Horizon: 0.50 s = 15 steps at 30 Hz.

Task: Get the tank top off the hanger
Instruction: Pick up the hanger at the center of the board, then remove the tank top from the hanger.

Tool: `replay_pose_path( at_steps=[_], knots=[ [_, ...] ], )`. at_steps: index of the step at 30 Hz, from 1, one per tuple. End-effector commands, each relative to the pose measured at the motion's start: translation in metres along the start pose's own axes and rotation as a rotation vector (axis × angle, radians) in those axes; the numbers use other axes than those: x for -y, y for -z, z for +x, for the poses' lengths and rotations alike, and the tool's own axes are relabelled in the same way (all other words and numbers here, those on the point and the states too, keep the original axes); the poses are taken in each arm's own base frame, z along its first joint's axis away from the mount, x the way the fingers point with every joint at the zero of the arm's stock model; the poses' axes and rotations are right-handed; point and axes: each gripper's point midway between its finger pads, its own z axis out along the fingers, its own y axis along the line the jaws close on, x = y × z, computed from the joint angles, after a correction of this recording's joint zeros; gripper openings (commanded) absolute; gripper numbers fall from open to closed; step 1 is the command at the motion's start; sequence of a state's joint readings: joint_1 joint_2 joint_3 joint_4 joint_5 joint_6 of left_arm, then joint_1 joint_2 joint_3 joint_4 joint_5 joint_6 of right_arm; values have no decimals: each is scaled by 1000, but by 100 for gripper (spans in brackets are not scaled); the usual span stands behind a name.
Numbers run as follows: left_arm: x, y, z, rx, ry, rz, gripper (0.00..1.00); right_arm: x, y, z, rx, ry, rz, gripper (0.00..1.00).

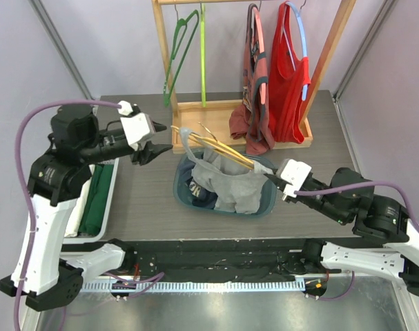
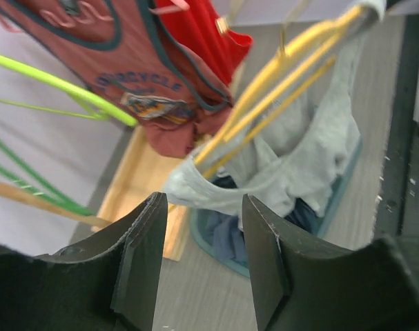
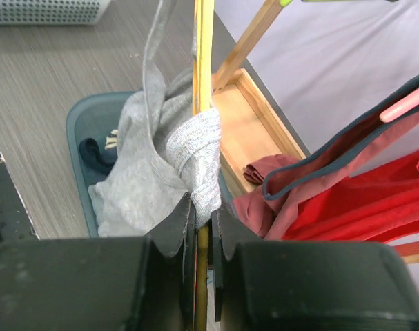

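Top external view: the grey tank top [image 1: 226, 183] hangs off a yellow hanger [image 1: 226, 153] that is held tilted over a teal basket [image 1: 177, 187] in the middle of the surface [image 1: 140, 200]. The lower part of the garment sags into the basket among other clothes. The right pincer [image 1: 270, 172] is clamped narrow on the hanger's near end, with a bunch of grey knit caught at the jaws — the right wrist view shows that plainly. The left pincer [image 1: 156, 141] stands with its jaws apart and nothing between them, just beside one strap [image 2: 195, 189] that loops off the hanger's far end.

The top looks light, soft and limp. It should drape and stretch rather than slide as one piece, and will likely cling where it is wadded round the hanger. The hanger itself is thin and stiff, so it makes a fair anchor.

The free strap or the neckline edge near it seems the best hold for the left side — a pinch of doubled hem, not the loose body cloth, then a pull along the hanger arm away from the right pincer. Behind, a wooden rack [image 1: 209, 114] carries other red tops [image 1: 288, 83].
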<state>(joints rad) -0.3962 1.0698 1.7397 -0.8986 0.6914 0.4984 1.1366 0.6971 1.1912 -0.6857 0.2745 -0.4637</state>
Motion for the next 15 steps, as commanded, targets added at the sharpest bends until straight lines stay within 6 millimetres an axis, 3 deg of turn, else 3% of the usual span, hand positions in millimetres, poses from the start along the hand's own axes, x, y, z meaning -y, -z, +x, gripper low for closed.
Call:
replay_pose_path(
  at_steps=[1,8,15],
  knots=[
    [25,-11,19,9,-34,171,52,5,10,-29,105,-41,-14,1],
    [49,-18,11,77,-67,382,52,-1,4,-34,106,-16,-57,1],
    [54,-31,28,57,-65,443,51,-9,-7,-46,116,2,-113,1]
  ],
)
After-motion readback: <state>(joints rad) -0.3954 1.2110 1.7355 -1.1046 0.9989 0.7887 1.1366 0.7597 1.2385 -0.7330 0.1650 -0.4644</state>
